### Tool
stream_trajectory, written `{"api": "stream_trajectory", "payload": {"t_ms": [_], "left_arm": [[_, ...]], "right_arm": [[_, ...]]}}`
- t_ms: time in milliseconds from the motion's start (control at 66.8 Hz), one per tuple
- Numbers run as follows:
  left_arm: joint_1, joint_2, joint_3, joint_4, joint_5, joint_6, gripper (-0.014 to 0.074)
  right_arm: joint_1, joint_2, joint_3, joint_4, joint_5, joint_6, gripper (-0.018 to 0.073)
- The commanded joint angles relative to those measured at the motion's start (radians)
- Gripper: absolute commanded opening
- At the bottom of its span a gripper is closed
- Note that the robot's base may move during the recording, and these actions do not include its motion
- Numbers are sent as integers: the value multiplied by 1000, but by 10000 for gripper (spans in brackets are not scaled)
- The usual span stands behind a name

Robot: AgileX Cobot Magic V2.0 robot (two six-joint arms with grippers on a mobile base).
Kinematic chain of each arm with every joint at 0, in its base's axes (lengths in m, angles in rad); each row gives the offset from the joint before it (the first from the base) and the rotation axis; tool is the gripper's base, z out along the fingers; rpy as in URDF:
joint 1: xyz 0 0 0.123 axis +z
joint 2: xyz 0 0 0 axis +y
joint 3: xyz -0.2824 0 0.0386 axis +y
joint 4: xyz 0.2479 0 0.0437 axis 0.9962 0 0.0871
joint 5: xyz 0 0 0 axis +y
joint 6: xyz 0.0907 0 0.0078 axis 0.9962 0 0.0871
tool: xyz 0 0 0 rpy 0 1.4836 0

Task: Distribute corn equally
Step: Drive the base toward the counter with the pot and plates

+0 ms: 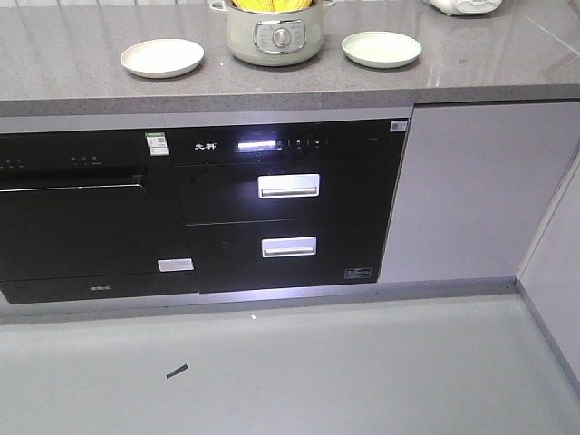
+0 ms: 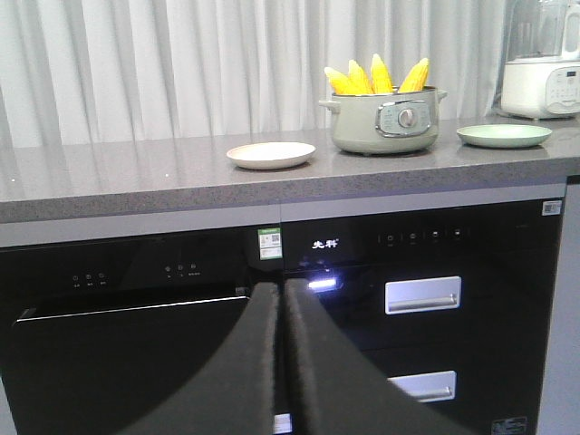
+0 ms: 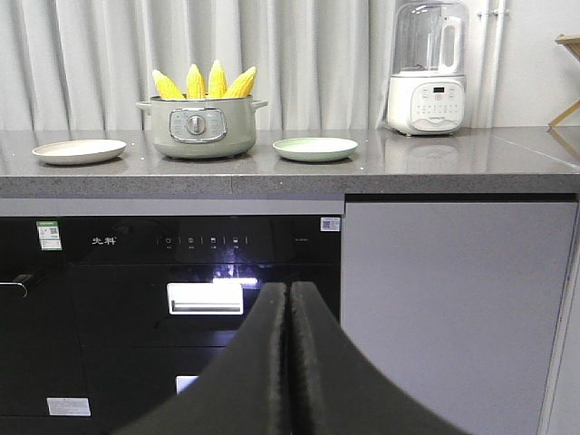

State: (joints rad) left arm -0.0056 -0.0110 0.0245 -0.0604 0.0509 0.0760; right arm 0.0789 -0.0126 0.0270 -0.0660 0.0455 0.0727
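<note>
Several yellow cobs of corn (image 2: pixel 376 77) stand upright, tips up, in a pale green pot (image 2: pixel 385 122) on the grey counter; the corn (image 3: pixel 204 83) and pot (image 3: pixel 201 127) also show in the right wrist view, and the corn (image 1: pixel 272 5) in the pot (image 1: pixel 275 36) at the top of the front view. A cream plate (image 1: pixel 162 57) lies left of the pot, a light green plate (image 1: pixel 381 48) right of it. My left gripper (image 2: pixel 282 292) and right gripper (image 3: pixel 288 290) are both shut on nothing, low in front of the black appliances, well below the counter.
A grey stone counter (image 1: pixel 72 72) runs over black built-in appliances (image 1: pixel 281 199) with two drawer handles. A white blender (image 3: pixel 427 72) stands at the counter's right. A grey cabinet door (image 1: pixel 471 190) is to the right. A small dark scrap (image 1: pixel 177 371) lies on the floor.
</note>
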Motion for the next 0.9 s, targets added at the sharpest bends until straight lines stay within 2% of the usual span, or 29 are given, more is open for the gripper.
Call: {"api": "stream_trajectory", "payload": {"t_ms": [0,884], "left_arm": [[-5,-16,-16,-8,-74,-12,-6],[-5,-16,-16,-8,-74,-12,-6]], "right_arm": [[-4,-7,8,-14,-72,-6,-8],[-4,-7,8,-14,-72,-6,-8]]}}
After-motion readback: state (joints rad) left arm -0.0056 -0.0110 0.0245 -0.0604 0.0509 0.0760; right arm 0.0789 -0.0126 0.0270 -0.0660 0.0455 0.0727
